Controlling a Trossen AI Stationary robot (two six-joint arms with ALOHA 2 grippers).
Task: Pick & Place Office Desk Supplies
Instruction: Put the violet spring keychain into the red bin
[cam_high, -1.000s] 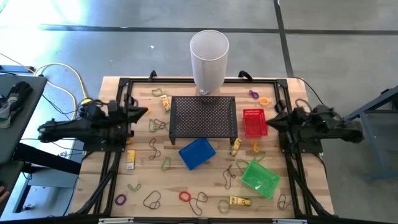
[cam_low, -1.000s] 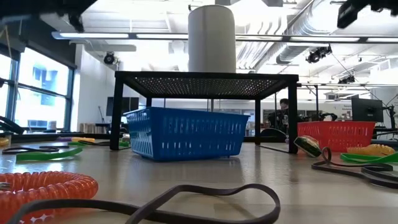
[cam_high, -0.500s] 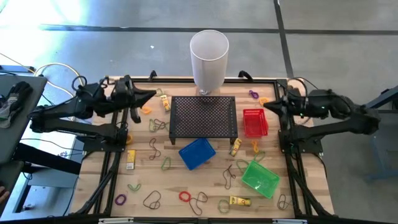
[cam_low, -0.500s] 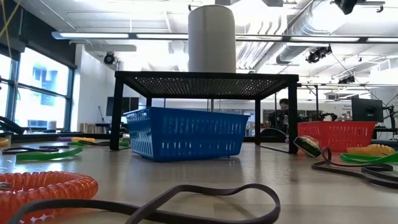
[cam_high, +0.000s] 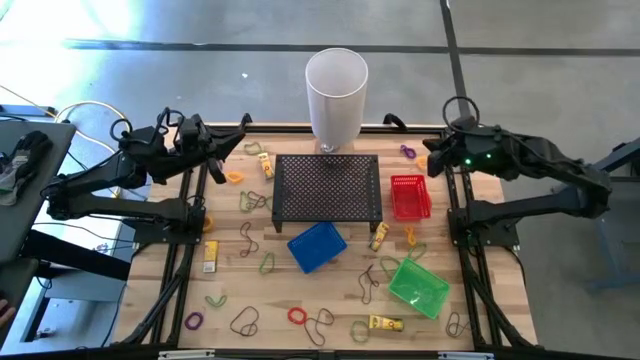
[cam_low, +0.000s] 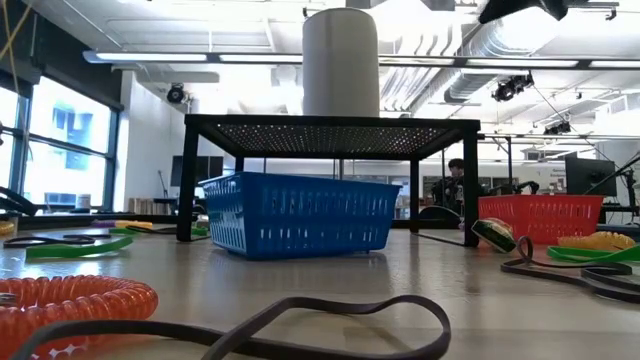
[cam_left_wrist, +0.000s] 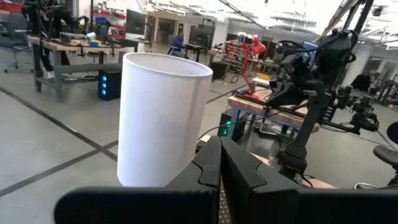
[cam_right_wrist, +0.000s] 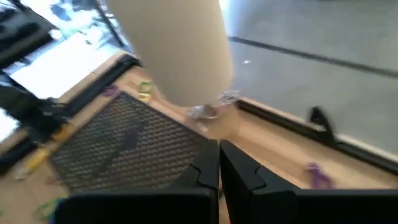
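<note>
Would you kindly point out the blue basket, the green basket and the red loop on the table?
blue basket (cam_high: 317, 246), high view, middle of its floor.
green basket (cam_high: 418, 286), high view, middle of its floor.
red loop (cam_high: 297, 316), high view, on the band.

L gripper (cam_high: 240, 148) & R gripper (cam_high: 427, 166) both closed, empty, arms raised at table's far corners.

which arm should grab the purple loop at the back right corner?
Right, most likely. The right gripper, shut, hangs almost over the purple loop. The left gripper, also shut, sits across the mesh stand and white cylinder.
</note>
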